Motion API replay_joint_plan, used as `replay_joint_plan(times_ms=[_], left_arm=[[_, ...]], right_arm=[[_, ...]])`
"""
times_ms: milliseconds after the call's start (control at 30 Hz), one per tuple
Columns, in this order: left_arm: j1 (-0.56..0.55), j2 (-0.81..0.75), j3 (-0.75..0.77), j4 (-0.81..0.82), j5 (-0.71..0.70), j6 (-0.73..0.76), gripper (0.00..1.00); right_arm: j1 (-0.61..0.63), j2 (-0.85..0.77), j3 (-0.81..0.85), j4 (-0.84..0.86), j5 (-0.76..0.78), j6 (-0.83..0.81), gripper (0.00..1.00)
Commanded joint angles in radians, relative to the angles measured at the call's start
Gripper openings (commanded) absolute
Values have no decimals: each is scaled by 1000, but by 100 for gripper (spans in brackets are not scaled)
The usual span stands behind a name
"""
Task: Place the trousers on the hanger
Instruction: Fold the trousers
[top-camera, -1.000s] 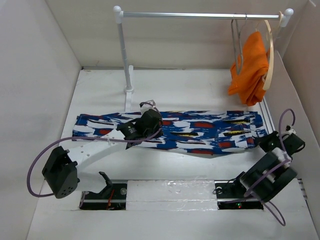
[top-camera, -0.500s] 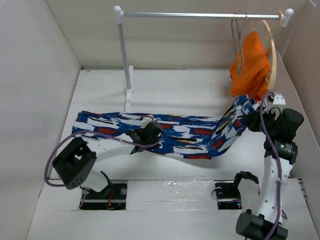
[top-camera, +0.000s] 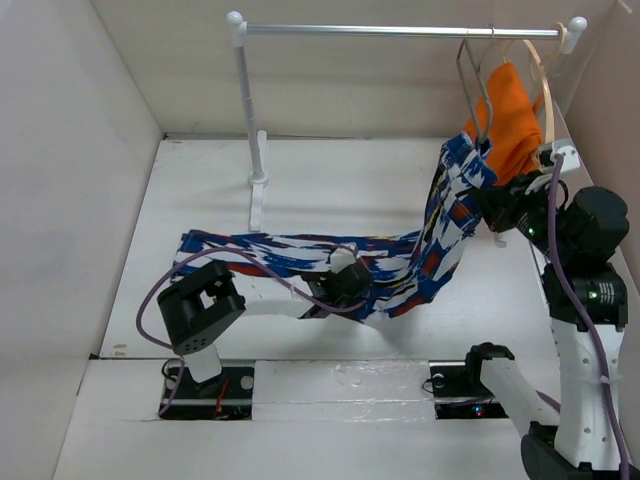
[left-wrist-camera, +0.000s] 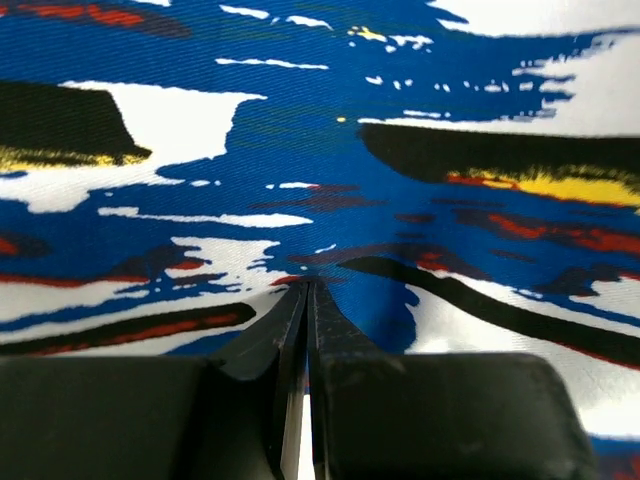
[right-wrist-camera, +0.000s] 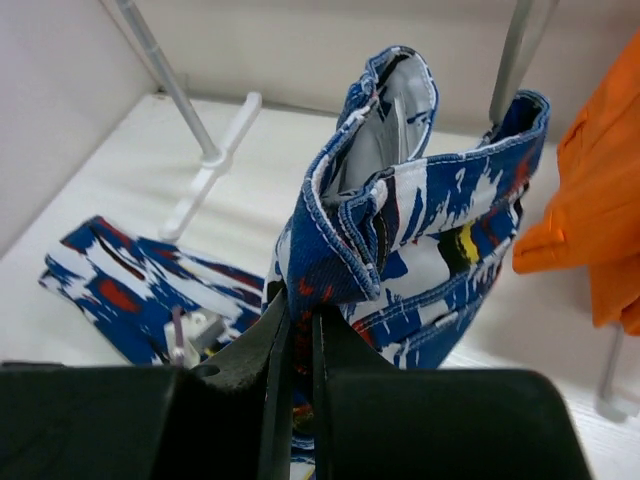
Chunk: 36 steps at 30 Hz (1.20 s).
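Has lifted one end of the trousers (top-camera: 400, 268) off the surface (top-camera: 200, 180) within the last second, carrying it from lying flat up to just beside the hanger (top-camera: 470, 95) and the orange garment (top-camera: 510, 110). Pinches that bunched, hemmed end in the right hand (right-wrist-camera: 300, 305), closed almost fully on the cloth. Has dragged the remaining length rightward and nearer meanwhile, leaving the far leg ends flat. Keeps the left hand (left-wrist-camera: 305, 290) pressed together at mid-length, with cloth puckering at its tips, so apparently nipping a fold. Cannot tell whether wire and cloth touch. Looks like the reach is done and the hanging is not: still needs the raised end fed through the wire triangle and over its bottom bar.
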Motion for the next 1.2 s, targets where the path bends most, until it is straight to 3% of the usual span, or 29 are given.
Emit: replay_joint_plan(times_ms=[0, 233, 333, 433, 533, 567, 633, 733, 767, 833, 867, 967, 1100, 1167], left_arm=[[-88, 150, 63, -25, 56, -65, 0], [-144, 304, 313, -36, 80, -45, 0], [-153, 281, 397, -123, 24, -31, 0], [-144, 118, 334, -180, -92, 11, 0], [-124, -120, 224, -285, -260, 10, 19], [-98, -191, 194, -366, -298, 1, 31], [-61, -391, 141, -466, -429, -63, 36], [54, -666, 134, -675, -576, -163, 38], [94, -732, 145, -745, -604, -174, 43], [206, -901, 192, -746, -660, -103, 47], [255, -969, 262, -714, -691, -64, 57], [266, -995, 353, -727, -771, -38, 62], [266, -937, 492, -772, -889, 5, 66], [266, -934, 513, -737, -898, 33, 67]], right_arm=[[37, 57, 141, 159, -13, 65, 0], [121, 122, 191, 228, -8, 101, 0], [206, 151, 177, 256, 13, 101, 0], [334, 172, 130, 341, 50, 125, 0], [502, 214, 132, 366, 154, 95, 0], [543, 229, 134, 366, 201, 87, 0], [646, 257, 131, 384, 240, 79, 0], [749, 332, 129, 458, 269, 78, 0], [778, 379, 134, 482, 297, 67, 0], [863, 438, 155, 507, 323, 47, 0], [916, 537, 172, 532, 349, 37, 0], [997, 608, 174, 597, 389, 23, 0], [1109, 926, 252, 690, 409, 21, 0], [1155, 1057, 368, 713, 375, 12, 0]])
